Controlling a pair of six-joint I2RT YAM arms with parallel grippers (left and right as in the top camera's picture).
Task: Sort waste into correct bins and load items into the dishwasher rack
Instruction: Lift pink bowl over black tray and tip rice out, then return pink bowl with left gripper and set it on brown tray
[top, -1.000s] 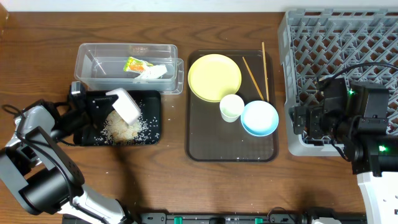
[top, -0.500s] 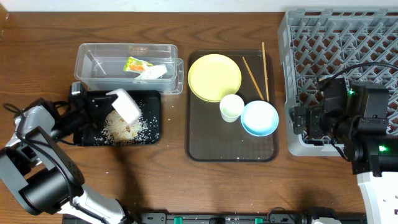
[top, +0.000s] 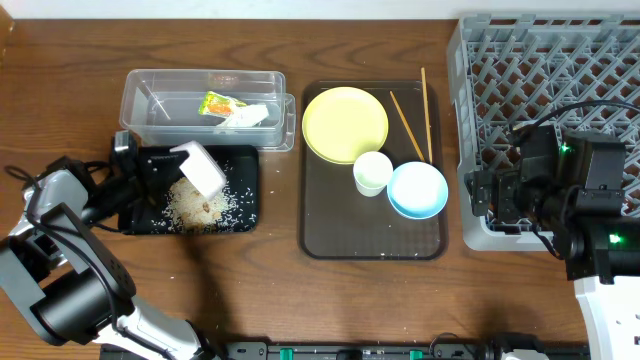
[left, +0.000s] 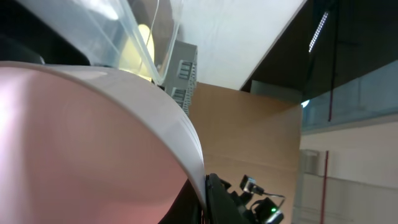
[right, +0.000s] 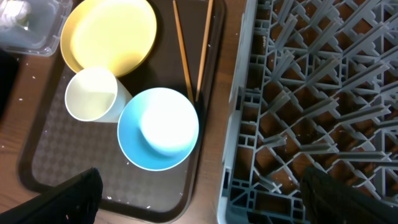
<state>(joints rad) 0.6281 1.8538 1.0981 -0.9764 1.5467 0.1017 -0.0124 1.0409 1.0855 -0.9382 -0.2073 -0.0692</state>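
My left gripper (top: 165, 165) is shut on the rim of the white bowl (top: 200, 168) and holds it tipped over the black tray (top: 245, 170), where loose rice (top: 195, 208) lies. The bowl fills the lower left of the left wrist view (left: 180, 124). The clear tub (top: 150, 85) holds the green-and-yellow wrapper (top: 218, 103) and a white scrap (top: 250, 116). The yellow plate (top: 344, 122), white cup (top: 372, 172), blue bowl (top: 417, 189) and chopsticks (top: 425, 100) sit on the brown tray (top: 330, 235). My right gripper (right: 199, 205) is open over the edge of the grey rack (top: 540, 60).
The brown serving tray lies between the bins and the rack. The right wrist view shows the plate (right: 109, 31), cup (right: 92, 94), blue bowl (right: 158, 127), chopsticks (right: 181, 43) and rack lattice (right: 311, 93). Bare wooden table runs along the front.
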